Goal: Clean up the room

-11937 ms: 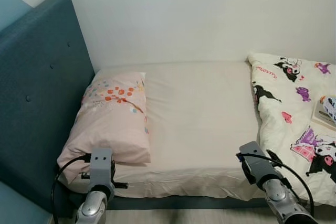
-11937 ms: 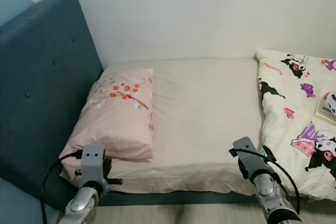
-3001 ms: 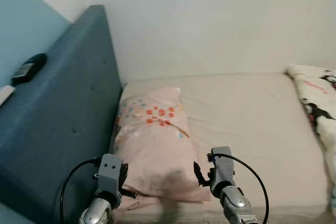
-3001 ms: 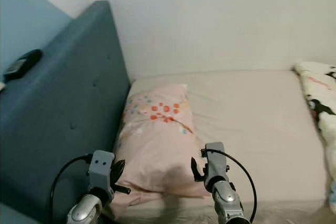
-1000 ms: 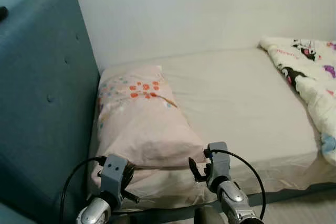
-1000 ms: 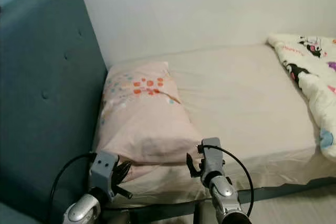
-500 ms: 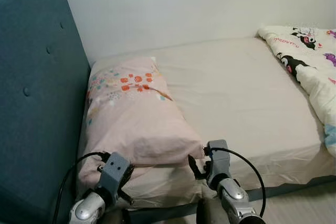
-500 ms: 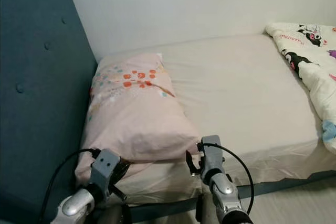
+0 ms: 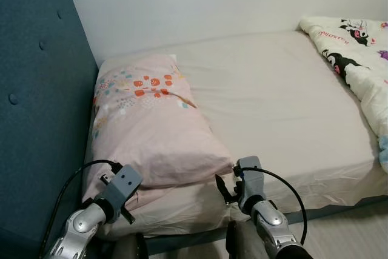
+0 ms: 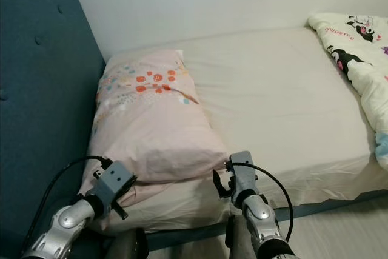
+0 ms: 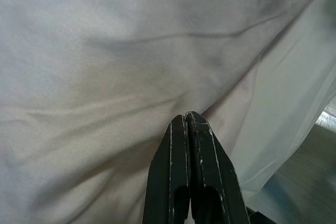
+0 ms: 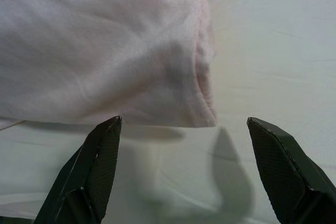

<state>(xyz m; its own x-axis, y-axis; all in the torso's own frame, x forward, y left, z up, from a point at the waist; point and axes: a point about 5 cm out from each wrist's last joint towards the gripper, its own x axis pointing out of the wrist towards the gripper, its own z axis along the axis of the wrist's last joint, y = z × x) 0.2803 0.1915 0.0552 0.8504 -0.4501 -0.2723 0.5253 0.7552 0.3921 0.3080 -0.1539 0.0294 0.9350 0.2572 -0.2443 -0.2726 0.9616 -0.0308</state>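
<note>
Pillow [image 9: 151,131] lies at the bed's [image 9: 285,107] head end beside the headboard [image 9: 36,119] — tidying looks barely begun. Left gripper [image 11: 190,121], fingers pressed together, touches its near edge; right gripper [image 12: 184,145] hangs spread before its corner — nothing gripped yet, quilt [image 9: 357,59] unspread.

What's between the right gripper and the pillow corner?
Only bare sheet. In the right wrist view the right gripper is open, and the pillow corner lies just ahead, untouched.

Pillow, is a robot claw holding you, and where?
No hold can be seen. The left claw is shut, its tip against the pillow near its front edge. The right claw is open before the front corner.
</note>
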